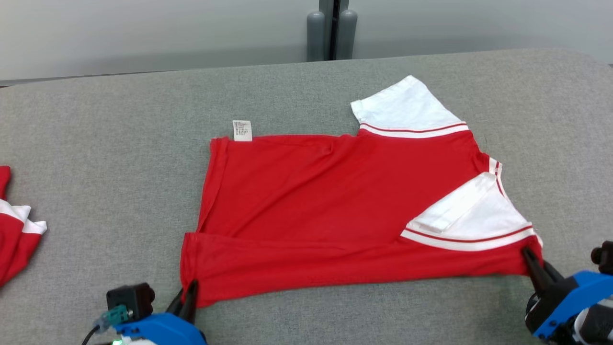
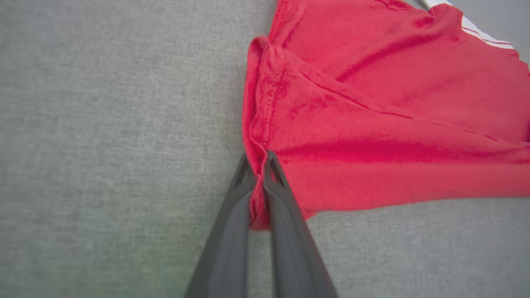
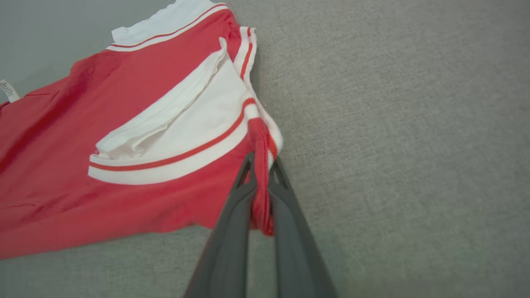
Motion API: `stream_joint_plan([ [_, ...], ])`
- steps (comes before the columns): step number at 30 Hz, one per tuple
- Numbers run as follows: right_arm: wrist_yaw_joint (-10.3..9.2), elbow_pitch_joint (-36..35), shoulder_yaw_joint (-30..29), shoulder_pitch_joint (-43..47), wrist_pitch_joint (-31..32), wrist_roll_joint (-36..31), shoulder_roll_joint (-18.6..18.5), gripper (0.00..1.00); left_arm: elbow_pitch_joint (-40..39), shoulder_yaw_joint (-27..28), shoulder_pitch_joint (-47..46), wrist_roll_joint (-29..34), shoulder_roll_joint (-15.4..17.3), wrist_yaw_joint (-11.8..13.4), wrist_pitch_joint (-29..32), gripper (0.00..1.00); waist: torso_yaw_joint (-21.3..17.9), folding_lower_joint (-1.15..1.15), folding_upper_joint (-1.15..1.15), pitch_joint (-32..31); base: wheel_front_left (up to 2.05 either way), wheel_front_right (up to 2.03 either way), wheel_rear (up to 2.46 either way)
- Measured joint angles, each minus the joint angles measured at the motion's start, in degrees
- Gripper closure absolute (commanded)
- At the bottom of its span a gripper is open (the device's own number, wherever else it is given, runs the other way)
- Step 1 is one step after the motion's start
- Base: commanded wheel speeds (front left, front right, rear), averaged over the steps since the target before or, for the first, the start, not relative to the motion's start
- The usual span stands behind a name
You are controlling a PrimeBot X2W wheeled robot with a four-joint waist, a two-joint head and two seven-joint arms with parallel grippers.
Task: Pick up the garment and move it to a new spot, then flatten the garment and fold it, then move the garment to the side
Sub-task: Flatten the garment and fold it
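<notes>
Red-and-white cloth [image 1: 17, 230], a second piece, lies far left on the grey surface [image 1: 105, 143]. The left tool [image 1: 190, 287] is clamped on the near hem corner of the garment [image 1: 335, 201], which lies spread mid-surface; the right tool [image 1: 527, 252] pinches its near sleeve-side corner. Both bites look shallow: an uneven lift could slip a corner free or undo the tucked sleeve [image 1: 469, 215].
</notes>
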Motion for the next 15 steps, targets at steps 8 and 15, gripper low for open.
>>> stream_joint_plan([
  [8,-0.01,-1.4,0.6,2.7,0.0,1.1,0.0,0.00,-6.3,-0.1,5.2,-2.0,0.0,3.2,3.6,0.00,0.1,0.00,0.00,0.3,0.00,0.00,0.00],
  [15,-0.01,-8.0,0.7,-3.5,3.3,-4.7,0.0,0.00,-10.8,0.5,0.7,-0.9,1.9,3.6,5.3,0.00,0.7,0.00,0.00,0.8,0.00,0.00,0.00],
])
